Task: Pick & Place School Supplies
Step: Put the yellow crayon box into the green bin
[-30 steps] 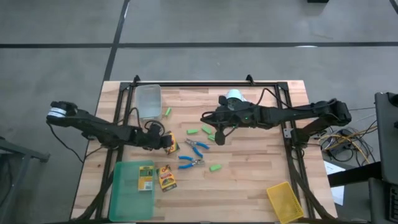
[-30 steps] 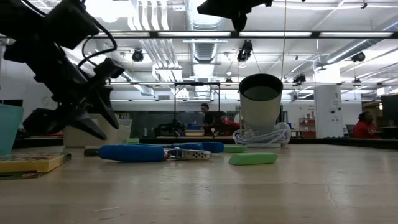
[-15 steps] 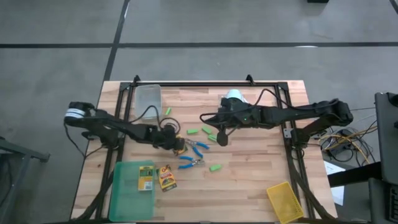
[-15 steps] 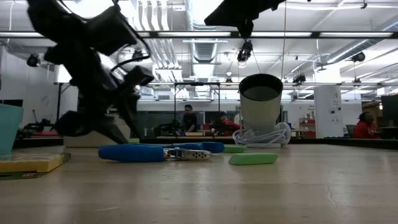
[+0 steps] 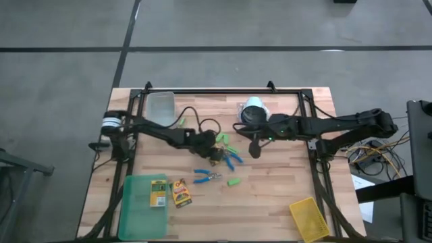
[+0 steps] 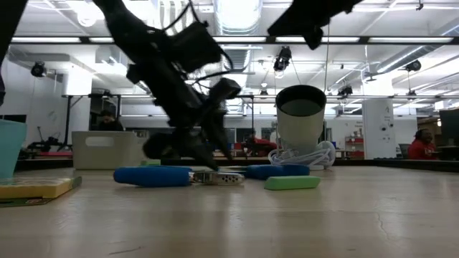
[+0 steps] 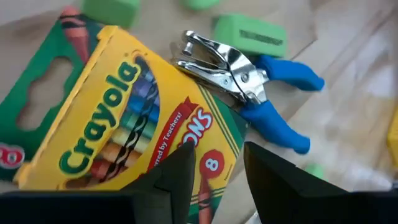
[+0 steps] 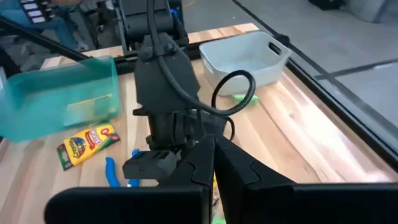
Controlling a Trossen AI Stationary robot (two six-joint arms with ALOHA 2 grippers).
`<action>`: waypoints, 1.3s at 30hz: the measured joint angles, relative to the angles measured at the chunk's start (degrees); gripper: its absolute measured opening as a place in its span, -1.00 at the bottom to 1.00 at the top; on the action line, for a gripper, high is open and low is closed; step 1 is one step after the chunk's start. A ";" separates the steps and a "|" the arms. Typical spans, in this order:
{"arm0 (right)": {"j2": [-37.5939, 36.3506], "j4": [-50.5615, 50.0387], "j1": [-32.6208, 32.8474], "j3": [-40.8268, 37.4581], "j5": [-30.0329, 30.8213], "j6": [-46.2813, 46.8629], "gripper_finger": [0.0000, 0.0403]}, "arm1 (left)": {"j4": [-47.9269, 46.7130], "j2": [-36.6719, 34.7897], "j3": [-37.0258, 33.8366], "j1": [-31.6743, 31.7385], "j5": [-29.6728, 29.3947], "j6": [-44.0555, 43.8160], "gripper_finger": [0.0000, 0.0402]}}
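Pale wood-plank surface [image 5: 283,182], grey concrete floor [image 5: 67,67] around. Left pincer [image 7: 214,171] grips a yellow-and-green Crayola box [image 7: 118,124]; right pincer [image 8: 213,163] clenched, empty.

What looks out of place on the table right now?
The left gripper holds a crayon box over the middle of the table among the hole punches and green erasers, far from the green tray. The supplies lie scattered, one crayon box beside the tray.

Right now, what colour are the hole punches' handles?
Blue, on the hole punches; the left wrist view shows it best.
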 joint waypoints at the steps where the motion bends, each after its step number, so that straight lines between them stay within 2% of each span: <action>1: -1.30 0.11 0.24 -1.11 0.63 0.63 -0.96 | -0.02 1.25 1.52 0.26 0.96 0.90 -0.27; 10: -12.44 0.17 1.74 -10.48 4.30 4.97 -0.96 | -1.18 11.52 15.34 1.39 9.73 5.34 -0.27; 13: -15.06 0.26 1.76 -12.40 4.30 4.11 -0.96 | -3.46 12.38 18.03 1.44 12.79 7.69 -0.27; 18: -16.11 0.32 1.74 -13.91 4.25 3.70 -0.96 | -13.14 10.11 18.81 1.31 13.67 8.96 -0.27; 24: -13.16 0.30 1.74 -14.38 3.69 3.89 -0.96 | -25.32 7.15 17.95 1.21 11.43 11.46 -0.27; 26: -11.51 1.94 1.74 -14.40 3.27 3.98 -0.96 | -25.45 6.67 17.65 1.20 11.40 12.44 -0.27; 32: -4.77 11.60 1.74 -14.36 -3.70 4.08 -0.96 | -29.72 5.17 17.35 0.86 10.58 15.38 -0.27; 39: 3.36 20.01 1.70 -14.31 -6.45 4.13 -0.96 | -34.47 4.76 17.31 0.85 8.64 23.12 -0.27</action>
